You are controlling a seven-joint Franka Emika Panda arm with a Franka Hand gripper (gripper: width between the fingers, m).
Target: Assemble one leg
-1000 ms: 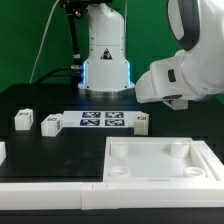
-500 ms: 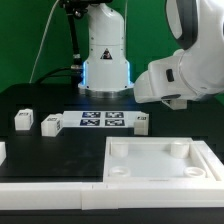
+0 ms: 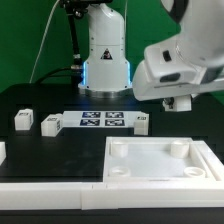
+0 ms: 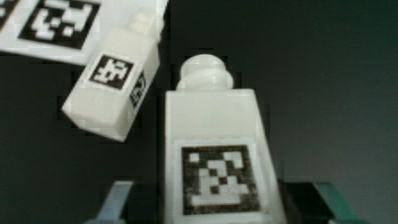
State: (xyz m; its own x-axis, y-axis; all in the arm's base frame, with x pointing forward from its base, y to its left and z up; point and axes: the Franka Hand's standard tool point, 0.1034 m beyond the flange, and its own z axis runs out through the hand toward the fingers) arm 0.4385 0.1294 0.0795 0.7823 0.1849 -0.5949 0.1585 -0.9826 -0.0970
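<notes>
In the wrist view a white leg (image 4: 210,120) with a square tag and a rounded peg at its far end stands between the jaws of my gripper (image 4: 224,203), which is shut on its sides. A second leg (image 4: 118,82) lies on the black table just beyond it, tilted. In the exterior view the gripper (image 3: 181,102) hangs above the table at the exterior view's right, and its white hand hides most of the held leg. Three more legs (image 3: 22,120) (image 3: 51,123) (image 3: 141,122) lie around the marker board.
The marker board (image 3: 103,121) lies mid-table, and its corner (image 4: 59,24) shows in the wrist view. A large white square panel (image 3: 150,144) with corner sockets fills the front right. The robot base (image 3: 105,55) stands at the back.
The arm's hand has turned and shifted a little, and the fingers still show below it. The loose legs have not moved.
</notes>
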